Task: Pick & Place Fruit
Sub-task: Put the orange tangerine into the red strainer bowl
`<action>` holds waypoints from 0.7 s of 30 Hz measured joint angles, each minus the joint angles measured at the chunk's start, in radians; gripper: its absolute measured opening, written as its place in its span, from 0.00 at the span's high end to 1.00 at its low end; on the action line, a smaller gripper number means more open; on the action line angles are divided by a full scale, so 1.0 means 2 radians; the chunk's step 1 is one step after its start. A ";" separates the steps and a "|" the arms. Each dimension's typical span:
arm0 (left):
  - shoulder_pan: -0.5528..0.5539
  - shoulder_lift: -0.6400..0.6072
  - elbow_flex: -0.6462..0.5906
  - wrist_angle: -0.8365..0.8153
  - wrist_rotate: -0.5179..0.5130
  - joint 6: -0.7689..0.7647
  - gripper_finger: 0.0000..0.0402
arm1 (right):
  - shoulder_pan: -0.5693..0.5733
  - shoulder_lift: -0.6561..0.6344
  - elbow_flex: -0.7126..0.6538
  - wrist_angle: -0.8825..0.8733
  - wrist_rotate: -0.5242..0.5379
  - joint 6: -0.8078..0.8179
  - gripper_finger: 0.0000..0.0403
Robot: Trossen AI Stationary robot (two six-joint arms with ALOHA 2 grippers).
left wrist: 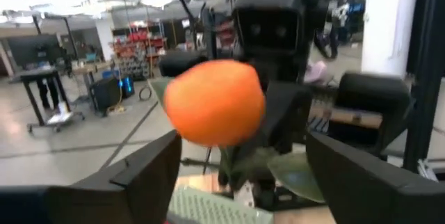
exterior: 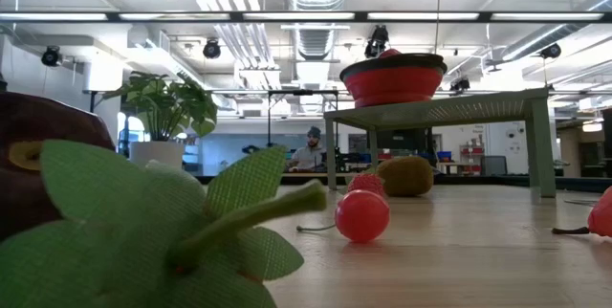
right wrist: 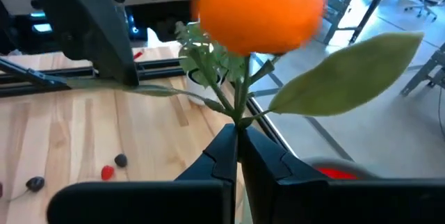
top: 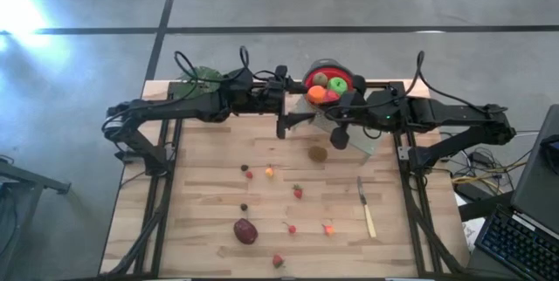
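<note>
An orange fruit (right wrist: pixel 261 8) with a green stem and leaves (right wrist: pixel 348 71) is held up beside the near-left rim of the red bowl (top: pixel 342 73). The bowl rests on a grey stand (exterior: pixel 430 109) and holds a green apple (top: pixel 337 83) and a kiwi (top: pixel 320 78). My right gripper (right wrist: pixel 238 140) is shut on the orange's stem. My left gripper (left wrist: pixel 243 175) is open and faces the orange (left wrist: pixel 215 102) from the table's left, its fingers standing apart on either side of it. A kiwi (top: pixel 318 153), a maroon plum (top: pixel 245 230), strawberries (top: pixel 298 192) and small orange pieces (top: pixel 269 172) lie on the table. My right gripper pinches the orange's thin green stem (right wrist: pixel 240 116) between its two fingers, just below where the leaves branch off. The orange is lifted clear of the table and stands out beyond the fingertips (right wrist: pixel 222 147), with a long leaf spreading to one side.
A pale-handled knife (top: pixel 365 207) lies near the table's right side. The potted plant (top: pixel 201 78) stands at the far left corner under my left arm. Black frame rails run along both table sides. Small cherries (top: pixel 292 228) and a stem-on strawberry (exterior: pixel 163 222) lie near the front edge.
</note>
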 joint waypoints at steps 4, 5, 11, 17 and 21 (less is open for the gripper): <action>0.001 -0.006 0.000 -0.030 -0.001 0.013 0.15 | 0.000 -0.005 0.000 -0.008 0.013 0.002 0.98; 0.001 -0.007 -0.001 -0.030 -0.001 0.018 0.14 | 0.000 -0.006 0.000 -0.006 0.019 0.002 0.98; 0.001 -0.012 -0.004 -0.037 -0.001 0.022 0.14 | -0.003 -0.023 0.000 -0.008 0.034 -0.002 0.98; 0.001 -0.019 -0.005 -0.054 -0.001 0.008 0.13 | -0.021 -0.042 0.000 -0.033 0.035 -0.002 0.98; 0.000 -0.028 -0.006 -0.074 -0.001 0.006 0.13 | -0.046 -0.046 0.000 -0.047 0.035 0.003 0.98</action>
